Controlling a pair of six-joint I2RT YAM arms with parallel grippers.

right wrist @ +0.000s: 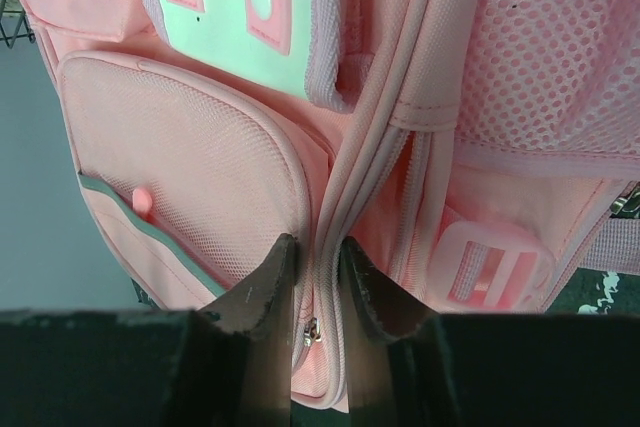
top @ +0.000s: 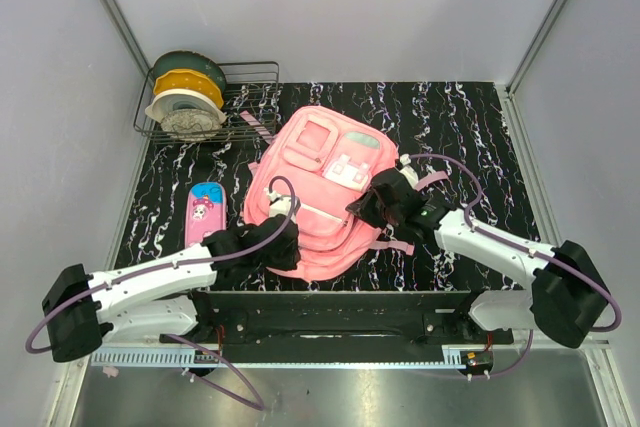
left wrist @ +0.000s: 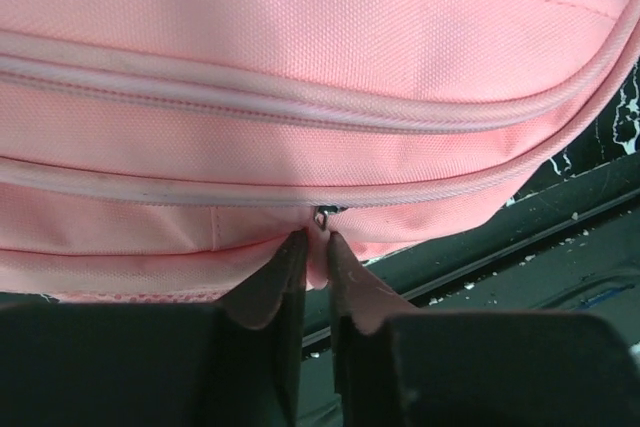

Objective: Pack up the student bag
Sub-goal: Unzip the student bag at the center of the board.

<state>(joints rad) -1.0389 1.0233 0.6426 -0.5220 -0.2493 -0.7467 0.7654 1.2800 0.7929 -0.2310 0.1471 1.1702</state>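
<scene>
Bag location: large pink fabric backpack [top: 320,187] lies flat at frame centre on the black marbled tabletop [top: 480,137].
Progress: judged early. The main zip looks partly open, and the small pink-and-blue pencil case [top: 204,212] lies outside, left of centre.
Left gripper [left wrist: 318,239]: at the backpack's lower-left edge, pinched on the pull tab of the metal zip slider [left wrist: 325,215].
Right gripper [right wrist: 318,245]: low over the right side, fingers narrowly apart astride a zip seam [right wrist: 330,197]; grip cannot be told.

A robotics lab test cell: plain grey panel walls [top: 350,7] in aluminium framing [top: 112,7] box in a black marbled surface [top: 480,117]. The left arm [top: 150,282] and right arm [top: 490,242] are bolted along its 6 o'clock edge, with a wire rack [top: 255,77] at 10 o'clock.
</scene>
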